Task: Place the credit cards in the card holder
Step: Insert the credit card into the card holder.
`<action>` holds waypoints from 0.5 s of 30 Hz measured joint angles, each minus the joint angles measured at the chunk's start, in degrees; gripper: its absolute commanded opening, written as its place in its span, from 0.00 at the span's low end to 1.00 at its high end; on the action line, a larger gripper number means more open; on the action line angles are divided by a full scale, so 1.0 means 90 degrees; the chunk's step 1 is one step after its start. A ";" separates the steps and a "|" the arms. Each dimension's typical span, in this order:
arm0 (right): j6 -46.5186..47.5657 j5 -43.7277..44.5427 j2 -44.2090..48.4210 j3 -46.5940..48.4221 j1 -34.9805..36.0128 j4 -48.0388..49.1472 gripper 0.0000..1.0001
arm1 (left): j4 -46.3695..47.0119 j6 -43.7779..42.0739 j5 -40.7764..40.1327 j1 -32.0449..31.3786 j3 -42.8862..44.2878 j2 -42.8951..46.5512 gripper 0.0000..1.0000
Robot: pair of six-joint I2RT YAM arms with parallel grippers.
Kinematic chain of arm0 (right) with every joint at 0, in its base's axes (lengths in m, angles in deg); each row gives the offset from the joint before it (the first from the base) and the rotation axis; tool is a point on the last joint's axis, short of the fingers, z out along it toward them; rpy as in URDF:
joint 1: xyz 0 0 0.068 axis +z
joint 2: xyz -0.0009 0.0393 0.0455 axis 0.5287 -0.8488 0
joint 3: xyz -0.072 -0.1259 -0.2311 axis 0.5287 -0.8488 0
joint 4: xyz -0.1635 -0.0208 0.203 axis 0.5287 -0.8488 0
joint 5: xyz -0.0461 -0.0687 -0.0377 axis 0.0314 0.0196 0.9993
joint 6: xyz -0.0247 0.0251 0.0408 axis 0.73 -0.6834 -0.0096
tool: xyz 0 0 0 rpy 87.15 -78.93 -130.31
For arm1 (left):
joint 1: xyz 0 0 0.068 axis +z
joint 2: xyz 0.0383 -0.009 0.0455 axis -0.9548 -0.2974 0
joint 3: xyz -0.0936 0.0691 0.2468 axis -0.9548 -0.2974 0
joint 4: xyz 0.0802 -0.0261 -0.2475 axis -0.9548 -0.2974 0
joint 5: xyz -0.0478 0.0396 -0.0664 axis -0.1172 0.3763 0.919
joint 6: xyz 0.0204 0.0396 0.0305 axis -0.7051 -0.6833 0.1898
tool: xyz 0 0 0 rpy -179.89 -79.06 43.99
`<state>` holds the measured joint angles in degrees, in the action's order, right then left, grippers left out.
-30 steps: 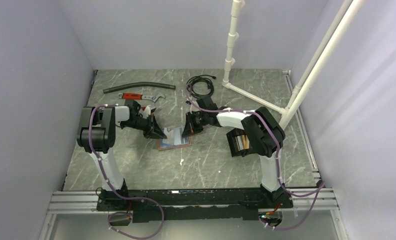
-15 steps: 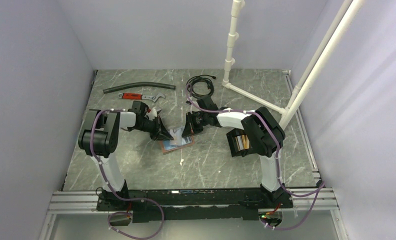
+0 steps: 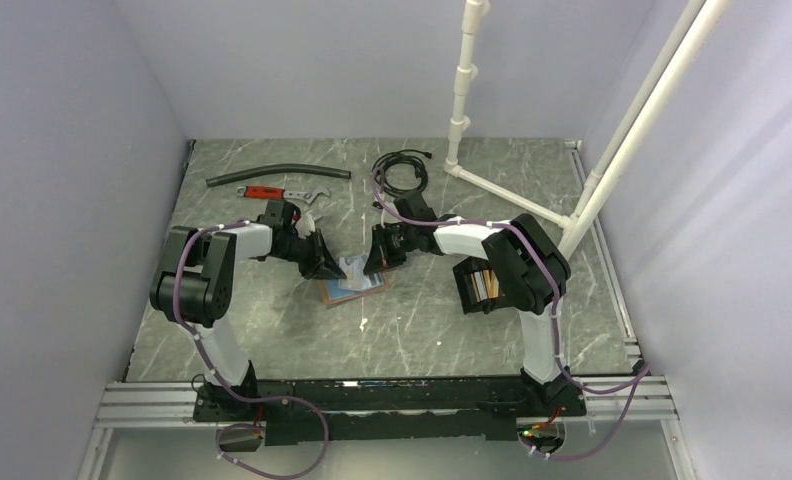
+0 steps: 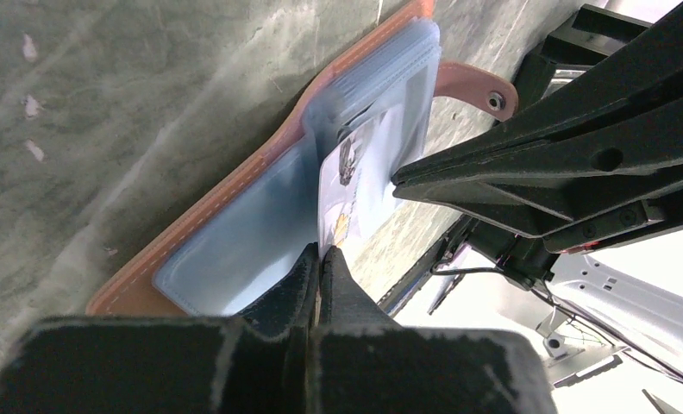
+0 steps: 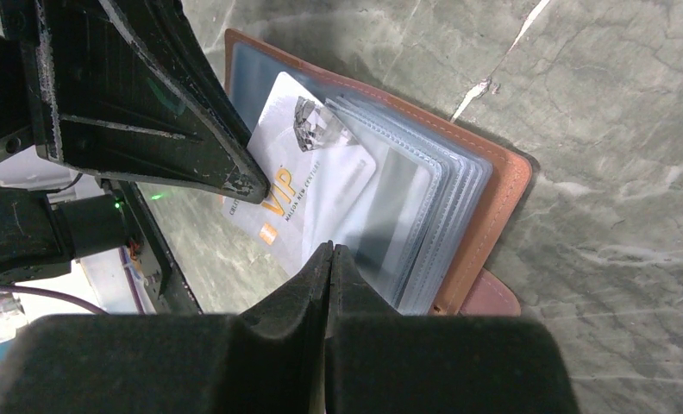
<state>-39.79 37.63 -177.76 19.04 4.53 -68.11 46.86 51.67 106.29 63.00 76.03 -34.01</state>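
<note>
The wallet (image 5: 493, 185) has a matt, tan, leather-look cover with stitched edges and a small shiny metal stud (image 4: 495, 101) on its tab; its sleeves (image 5: 407, 198) are clear, glossy plastic film. The card (image 5: 312, 185) is smooth white plastic with gold print. The table (image 5: 614, 103) shows a smooth grey-green marble pattern, and the left gripper (image 4: 321, 259) is matt black plastic, scuffed pale at the edges.

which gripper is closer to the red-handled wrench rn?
Left. The left gripper, pinching a white card at the open wallet, is just right of the wrench and nearer the bases. The right gripper is farther right, across the wallet.
</note>
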 measured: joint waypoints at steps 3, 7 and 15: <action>0.0000 -0.0002 0.0000 -0.0010 0.0000 0.0017 0.00 | 0.0000 0.0007 -0.0022 0.0000 0.0002 0.0000 0.00; 0.0002 -0.0007 0.0000 -0.0012 0.0000 0.0024 0.00 | -0.0073 0.0002 -0.0136 0.0000 0.0036 0.0017 0.00; 0.0002 -0.0017 0.0000 -0.0022 -0.0005 0.0046 0.00 | 0.0017 0.0134 -0.0236 -0.0022 -0.0012 0.0109 0.00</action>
<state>-39.76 37.48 -177.76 18.85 4.49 -67.69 47.02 52.87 104.17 62.81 75.92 -33.03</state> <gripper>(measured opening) 0.006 0.009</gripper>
